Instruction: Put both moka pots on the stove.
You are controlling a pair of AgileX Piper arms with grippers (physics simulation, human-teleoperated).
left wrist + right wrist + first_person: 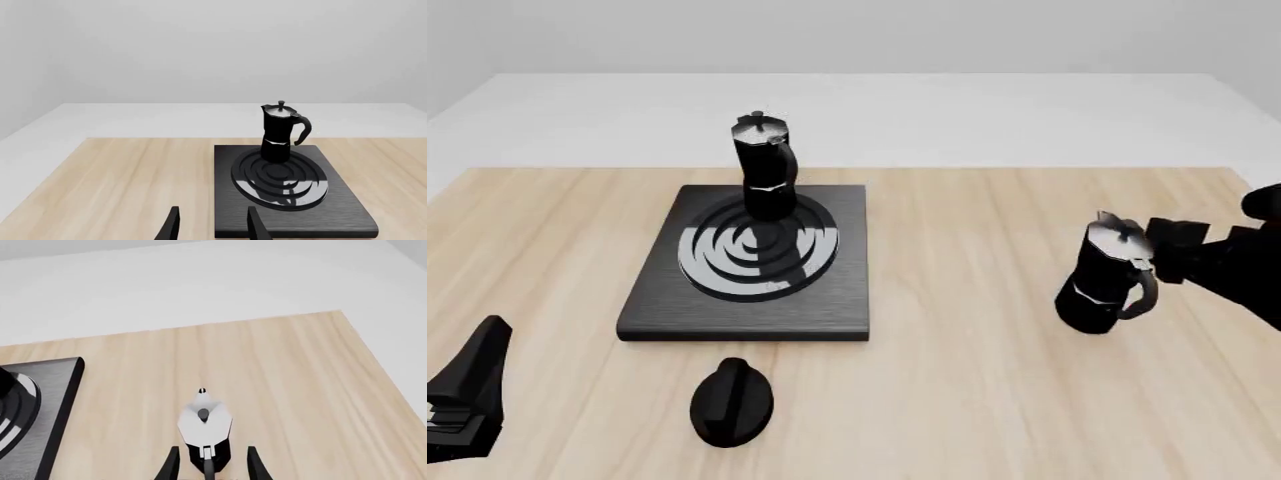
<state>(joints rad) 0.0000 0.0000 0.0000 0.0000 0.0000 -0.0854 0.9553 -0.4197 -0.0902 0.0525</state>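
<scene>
Judging progress: abt halfway, one pot placed, one to go.
Pot 1 (763,165): upright on stove (827,310), on far part of burner (759,246), free of both arms. Counts as done.
Pot 2 (1112,273): upright on bare desk (961,400) nr right edge, well apart from stove. Not yet moved over.
Stove: flat on desk, left of centre, toward far edge; near part of burner bare, so room for pot 2 looks ok.
Right pincer (210,465): fingers spread either side of pot 2's handle, wrist view shows gaps both sides, so open, not gripping yet. Front view: arm comes in at right edge, just behind the pot's handle.
Left pincer (210,225): fingers parallel and apart, nothing between them, open & empty. Sits off near-left corner of desk, aimed at stove from the near side.
Knob (733,400): black oval on desk just nr side of stove, toward near edge; not part of the job.
Left to do: close right pincer on pot 2, lift, carry left to burner, set down clear of pot 1.
Risk, my guess: handle grip may let the pot swing or tip; pot 1 close to drop spot.
</scene>
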